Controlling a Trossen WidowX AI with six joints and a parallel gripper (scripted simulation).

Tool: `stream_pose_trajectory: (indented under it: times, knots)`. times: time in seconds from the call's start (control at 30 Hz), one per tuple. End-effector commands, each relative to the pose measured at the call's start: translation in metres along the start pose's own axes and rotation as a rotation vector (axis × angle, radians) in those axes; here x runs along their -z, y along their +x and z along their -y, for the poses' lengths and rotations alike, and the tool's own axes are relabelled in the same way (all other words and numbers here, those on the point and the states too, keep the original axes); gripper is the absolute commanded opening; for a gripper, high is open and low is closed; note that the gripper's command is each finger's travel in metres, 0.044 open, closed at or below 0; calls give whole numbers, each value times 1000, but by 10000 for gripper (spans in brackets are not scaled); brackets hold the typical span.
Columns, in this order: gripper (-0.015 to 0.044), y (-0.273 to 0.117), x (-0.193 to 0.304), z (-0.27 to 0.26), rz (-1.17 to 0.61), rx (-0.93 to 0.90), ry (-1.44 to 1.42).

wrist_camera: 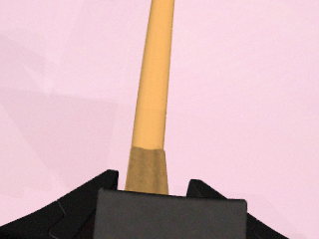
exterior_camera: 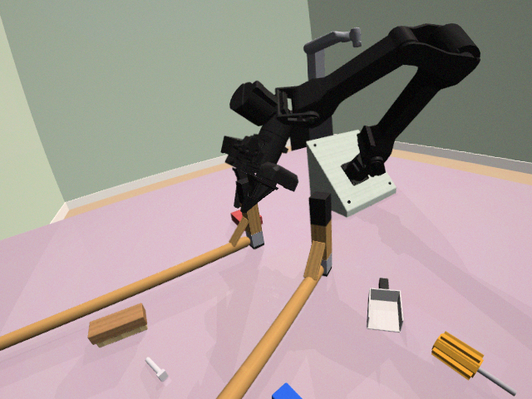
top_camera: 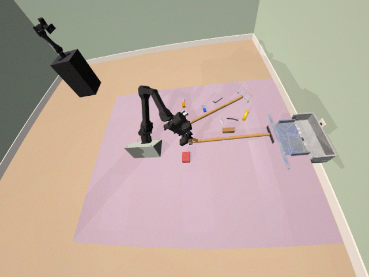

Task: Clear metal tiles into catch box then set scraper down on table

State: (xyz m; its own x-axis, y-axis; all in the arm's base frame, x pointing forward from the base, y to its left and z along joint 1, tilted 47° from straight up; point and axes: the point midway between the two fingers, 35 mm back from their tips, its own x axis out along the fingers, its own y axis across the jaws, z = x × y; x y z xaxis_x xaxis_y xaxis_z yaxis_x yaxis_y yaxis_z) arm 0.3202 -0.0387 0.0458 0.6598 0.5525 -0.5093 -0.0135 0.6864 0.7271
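My gripper [top_camera: 189,139] [exterior_camera: 244,208] [wrist_camera: 154,185] is shut on the upright wooden grip of the long scraper [top_camera: 232,137] [exterior_camera: 129,289] [wrist_camera: 154,95]. The scraper's shaft runs low over the mat, with its dark blade [top_camera: 270,134] close to the near edge of the steel bench plate [top_camera: 286,137]. Several small pale tiles [top_camera: 302,138] show along the plate's far edge, beside the grey catch box [top_camera: 315,135]. Whether they lie on the plate or just past it is hard to tell. The fingertips' contact is partly hidden.
A second long-handled tool [top_camera: 217,109] [exterior_camera: 274,330] with a pale head lies alongside. A wooden brush [top_camera: 228,130] [exterior_camera: 118,324] lies between the shafts. A red block [top_camera: 185,157] is near the gripper. A small white scoop [exterior_camera: 384,315] and an orange screwdriver [top_camera: 183,104] [exterior_camera: 457,354] lie to the side.
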Motion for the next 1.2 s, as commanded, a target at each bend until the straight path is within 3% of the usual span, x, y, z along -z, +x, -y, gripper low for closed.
stream_pose_trajectory:
  times: [0.0,1.17]
  knots:
    - [0,-1,2,9,2,7,14]
    - [0,23,-31,22,12,17,19]
